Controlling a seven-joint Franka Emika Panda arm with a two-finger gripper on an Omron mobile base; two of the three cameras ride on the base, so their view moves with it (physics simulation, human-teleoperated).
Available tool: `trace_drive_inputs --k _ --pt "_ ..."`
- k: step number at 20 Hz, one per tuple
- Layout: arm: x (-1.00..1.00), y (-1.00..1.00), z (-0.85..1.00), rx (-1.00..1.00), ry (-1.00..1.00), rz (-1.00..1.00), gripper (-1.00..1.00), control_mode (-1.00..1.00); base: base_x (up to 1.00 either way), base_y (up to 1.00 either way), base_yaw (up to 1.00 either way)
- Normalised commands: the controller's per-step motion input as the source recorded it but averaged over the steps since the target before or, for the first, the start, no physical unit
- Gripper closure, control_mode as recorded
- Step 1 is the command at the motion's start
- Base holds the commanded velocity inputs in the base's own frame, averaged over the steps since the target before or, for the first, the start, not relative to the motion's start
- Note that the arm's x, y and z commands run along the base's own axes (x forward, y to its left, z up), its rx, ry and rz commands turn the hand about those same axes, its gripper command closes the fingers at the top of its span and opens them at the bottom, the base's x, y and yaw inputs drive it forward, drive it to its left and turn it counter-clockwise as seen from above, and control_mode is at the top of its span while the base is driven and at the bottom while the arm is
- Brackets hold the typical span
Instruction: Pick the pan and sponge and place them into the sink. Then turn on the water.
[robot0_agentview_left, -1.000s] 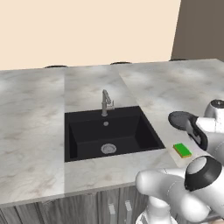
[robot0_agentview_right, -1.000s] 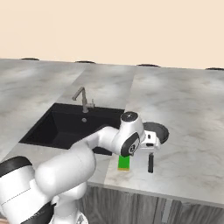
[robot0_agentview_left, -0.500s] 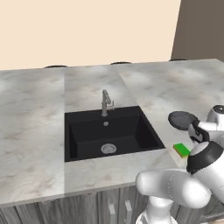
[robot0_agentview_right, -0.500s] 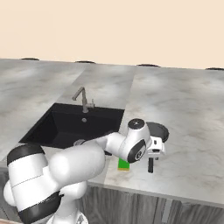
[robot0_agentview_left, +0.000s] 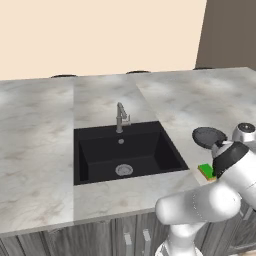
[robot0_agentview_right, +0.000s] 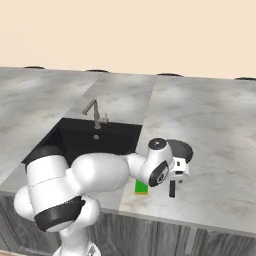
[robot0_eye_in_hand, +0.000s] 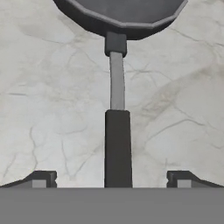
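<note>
The grey pan (robot0_eye_in_hand: 124, 13) sits on the marble counter right of the sink (robot0_agentview_left: 100, 150), its dark handle (robot0_eye_in_hand: 117, 146) pointing back between my fingertips (robot0_eye_in_hand: 41, 179). My gripper (robot0_eye_in_hand: 111, 180) is open, one finger on each side of the handle's grip, apart from it. In the right base view the hand (robot0_agentview_right: 179, 171) hangs low over the handle (robot0_agentview_right: 172, 189), with the pan (robot0_agentview_right: 181, 148) just beyond. The green sponge (robot0_agentview_right: 141, 188) lies beside the sink's near right corner, also seen as the sponge (robot0_agentview_left: 206, 171) in the left base view. No water falls from the faucet (robot0_agentview_left: 120, 117).
The counter's front edge (robot0_agentview_right: 200, 220) runs close in front of the pan handle and sponge. My own forearm (robot0_agentview_right: 110, 172) stretches across the counter strip between the sink (robot0_agentview_right: 85, 137) and the sponge. A wall closes off the counter's back.
The hand has swung right and dropped lower over the pan handle, and the elbow has shifted right. Pan and sponge have not moved.
</note>
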Motion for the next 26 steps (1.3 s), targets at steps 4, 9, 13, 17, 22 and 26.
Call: trace_drive_inputs --k 4,9,13,17,22,26 --pt "0.25 -0.18 -0.23 0.0 0.0 0.0 -1.0 -1.0 0.0 0.0 0.0" --pt "0.18 -0.23 -0.27 0.0 0.0 0.0 -1.0 -1.0 0.0 0.0 0.0" --pt "0.16 -0.19 -0.23 0.0 0.0 0.0 1.0 -1.0 0.0 0.0 0.0" --pt "0.02 -0.1 -0.11 0.01 0.0 0.02 1.0 -1.0 0.0 0.0 0.0" --pt "0.0 0.0 0.0 0.02 0.0 0.03 1.0 -1.0 0.0 0.0 0.0" --pt "0.0 0.09 0.05 0.0 0.0 0.03 1.0 -1.0 0.0 0.0 0.0"
